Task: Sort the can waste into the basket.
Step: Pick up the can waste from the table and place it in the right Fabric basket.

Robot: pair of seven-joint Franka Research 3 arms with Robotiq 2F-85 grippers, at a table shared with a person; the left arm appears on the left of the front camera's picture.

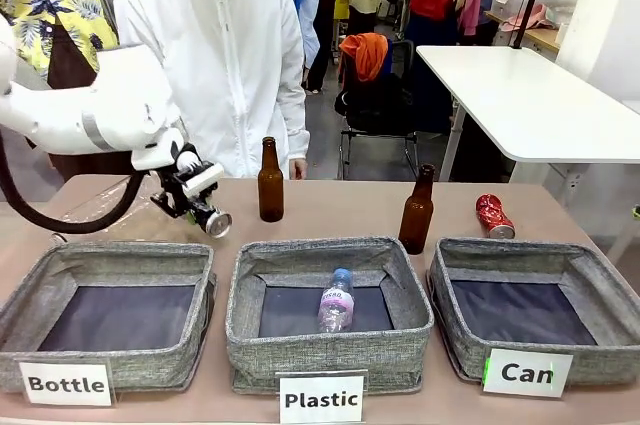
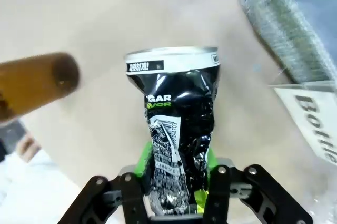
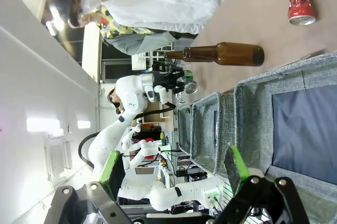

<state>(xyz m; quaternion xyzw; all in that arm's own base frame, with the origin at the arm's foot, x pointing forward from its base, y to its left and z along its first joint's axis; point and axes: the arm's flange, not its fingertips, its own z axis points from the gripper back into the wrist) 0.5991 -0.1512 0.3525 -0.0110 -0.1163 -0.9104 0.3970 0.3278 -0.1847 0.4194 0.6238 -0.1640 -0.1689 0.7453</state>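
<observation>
The left claw (image 2: 176,165) clamps the crumpled dark metal can (image 2: 179,124), long axis upright in frame, silver end topmost; the right claw (image 3: 174,171) gapes open.

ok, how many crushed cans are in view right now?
2. A dark crushed drink can with silver end is gripped in the left tool. A red crushed drink can lies on the tan table behind the grey woven basket labelled "Can". No sign of hidden ones.
</observation>
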